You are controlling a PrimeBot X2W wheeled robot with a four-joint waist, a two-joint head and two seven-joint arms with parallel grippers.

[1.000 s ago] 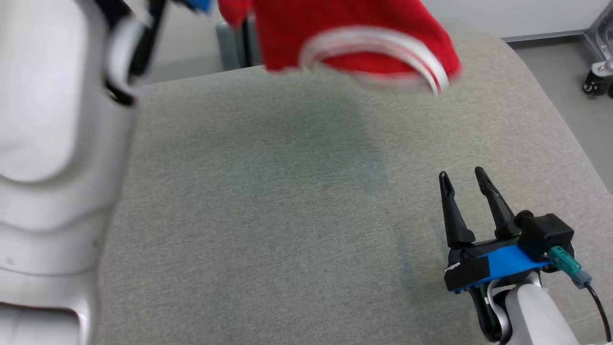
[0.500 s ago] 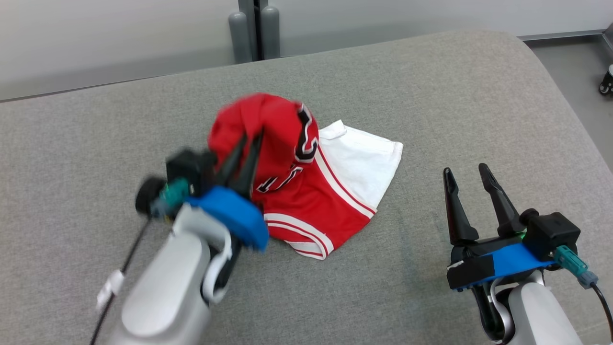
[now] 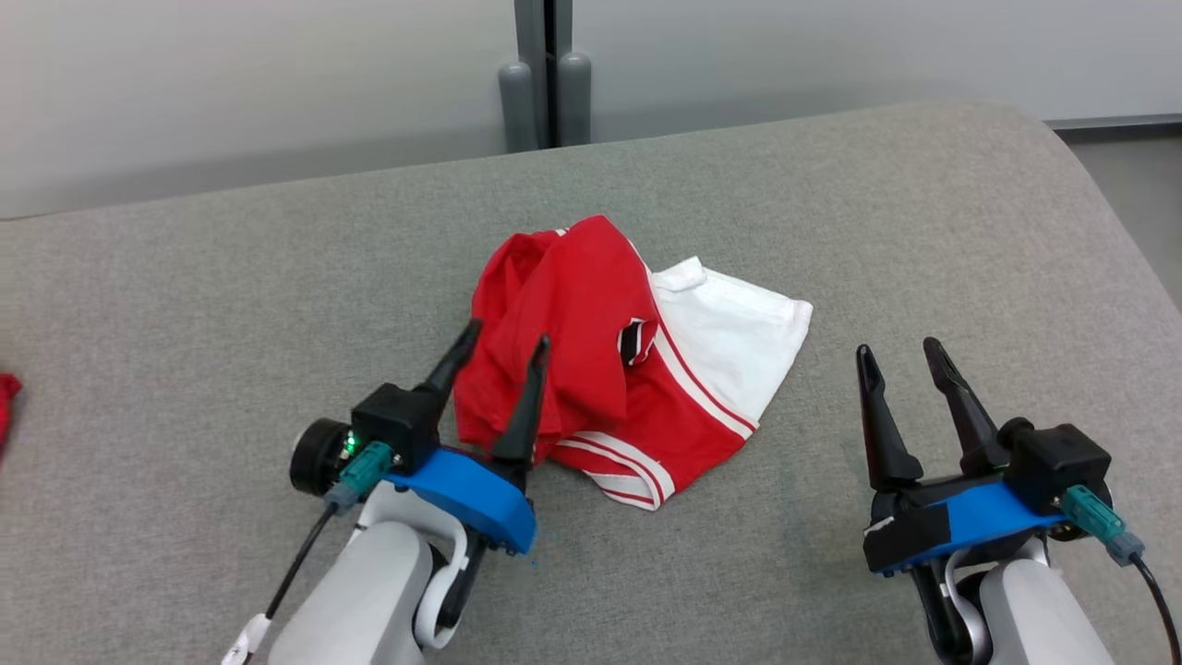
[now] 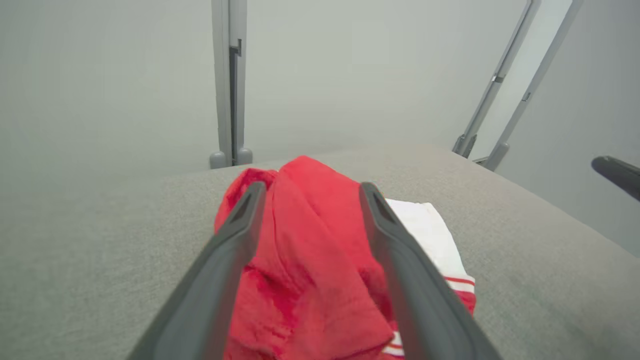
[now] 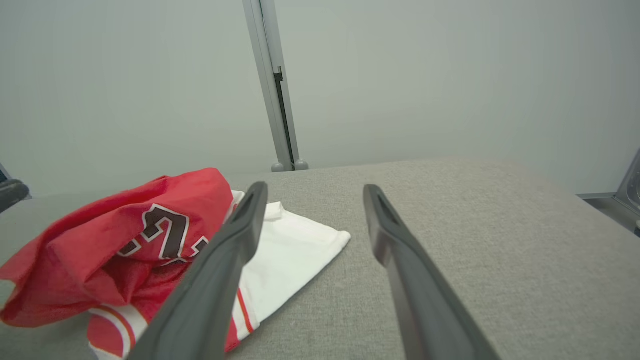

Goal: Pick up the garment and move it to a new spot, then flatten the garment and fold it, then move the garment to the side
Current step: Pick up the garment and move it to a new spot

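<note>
The garment point(image 3: 591, 314), a red jersey with white trim, black numbers and a white part, lies crumpled on the middle of the grey cushion point(image 3: 831, 231). My left gripper point(image 3: 508, 334) is open near the heap's near left edge, its fingers in the air above and short of the heap. The left wrist view shows the garment point(image 4: 310, 240) beyond the spread fingers of the left gripper point(image 4: 314, 187). My right gripper point(image 3: 898, 348) is open and empty over bare cushion, right of the garment. In the right wrist view the garment point(image 5: 125, 240) lies left of the right gripper point(image 5: 315, 186).
A pale wall with two grey posts point(image 3: 545, 102) runs behind the cushion. The cushion's rounded right edge drops to the floor point(image 3: 1136, 185). A scrap of something red point(image 3: 5, 406) shows at the far left edge.
The left gripper brought the garment down from the air onto the cushion, then opened and let it go. The head camera has shifted. The right gripper has stayed put.
</note>
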